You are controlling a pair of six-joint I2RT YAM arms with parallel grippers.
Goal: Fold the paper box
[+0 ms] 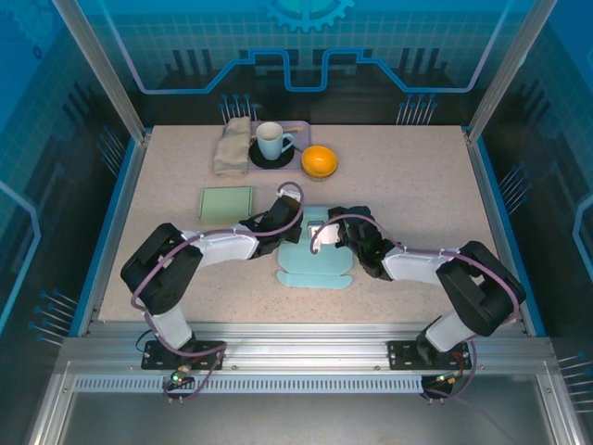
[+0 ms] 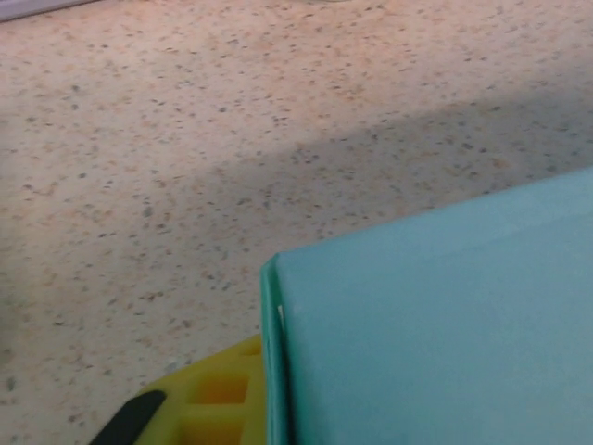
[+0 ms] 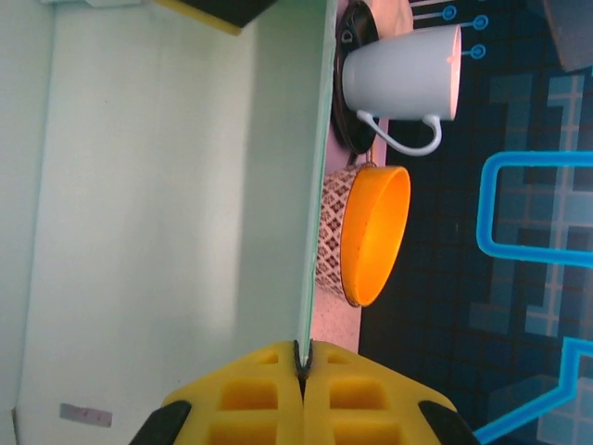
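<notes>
The paper box (image 1: 315, 267) is a light teal sheet lying mid-table, its far part lifted between the two grippers. My left gripper (image 1: 289, 221) holds its left side. In the left wrist view a teal panel (image 2: 435, 324) covers the jaws, and one yellow finger (image 2: 218, 394) presses against its folded edge. My right gripper (image 1: 345, 232) is on the right side. In the right wrist view its yellow fingertips (image 3: 303, 350) are shut on the thin edge of an upright pale panel (image 3: 167, 232).
A flat green card (image 1: 227, 202) lies left of the box. At the back stand a folded cloth (image 1: 232, 144), a light blue cup (image 1: 271, 141) on a dark saucer and an orange bowl (image 1: 319, 161). The bowl (image 3: 366, 236) and cup (image 3: 403, 74) sit just beyond the held panel.
</notes>
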